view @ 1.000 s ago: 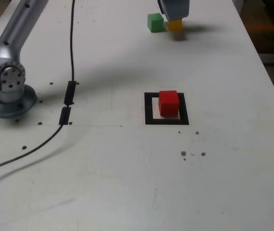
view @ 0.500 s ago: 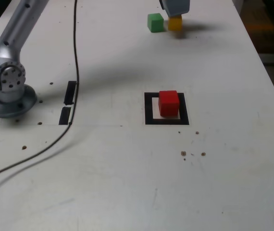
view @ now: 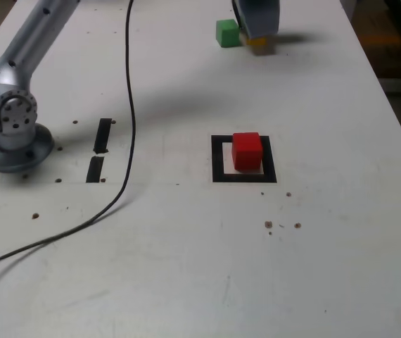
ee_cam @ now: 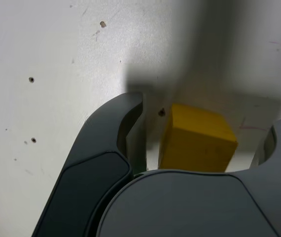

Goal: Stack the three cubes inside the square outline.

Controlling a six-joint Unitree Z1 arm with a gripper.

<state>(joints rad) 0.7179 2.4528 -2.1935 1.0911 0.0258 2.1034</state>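
The red cube [view: 247, 150] sits inside the square outline [view: 218, 159] of black tape at mid-table. At the far end, the green cube [view: 226, 32] rests on the table just to the exterior view's left of the yellow cube [view: 258, 45], which is mostly covered by my gripper [view: 257, 22]. In the wrist view the yellow cube [ee_cam: 197, 138] lies between the two dark fingers [ee_cam: 106, 148] of the gripper [ee_cam: 207, 118]. The jaws are open, and a gap shows on each side of the cube.
The arm's grey base [view: 7, 120] stands at the exterior view's left. A black cable [view: 128, 105] trails across the table past two short black tape strips [view: 100, 148]. Small holes and chips lie in front of the outline. The table's edge runs along the right.
My gripper has sunk lower over the yellow cube, hiding most of it. The black cable has swung towards the exterior view's right, off the tape strips.
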